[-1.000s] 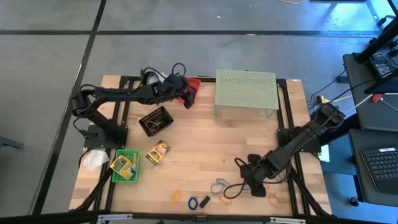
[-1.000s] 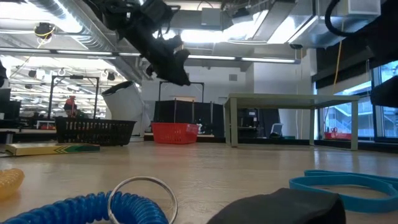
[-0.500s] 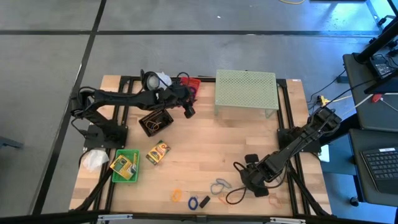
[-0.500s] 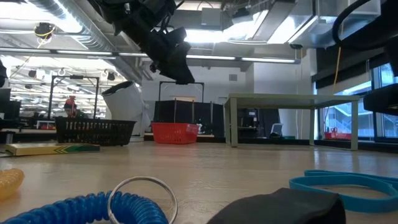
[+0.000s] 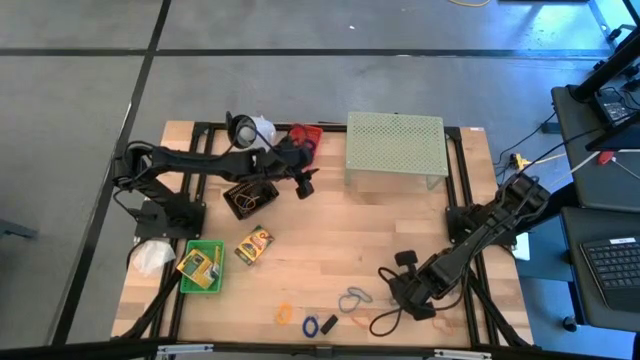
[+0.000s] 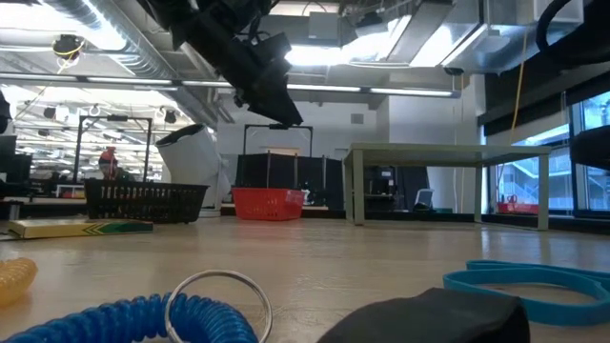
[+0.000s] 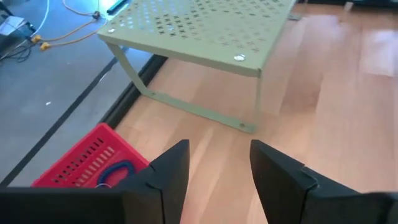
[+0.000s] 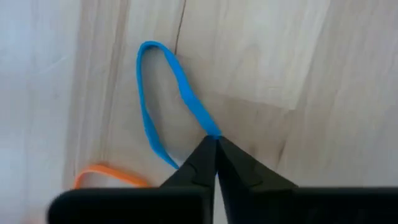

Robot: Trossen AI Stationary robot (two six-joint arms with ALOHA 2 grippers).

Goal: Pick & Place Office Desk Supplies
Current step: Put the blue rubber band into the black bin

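High view: mesh stand at the table's back, crayon box lettering unreadable. Left gripper hovers released near the red basket; right gripper clenched on the blue band at the front edge.

The orange rubber band is partly hidden behind the right gripper.

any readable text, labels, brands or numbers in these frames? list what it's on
None can be read.
Yellow-green crayon box lying loose on the wooden table: printed front, too small to read.
Second yellow-green crayon box in the green tray: printed front, too small.
Flat yellow-green box in the low view: arrow-like markings, no legible words.
Pale green mesh stand: no markings visible.
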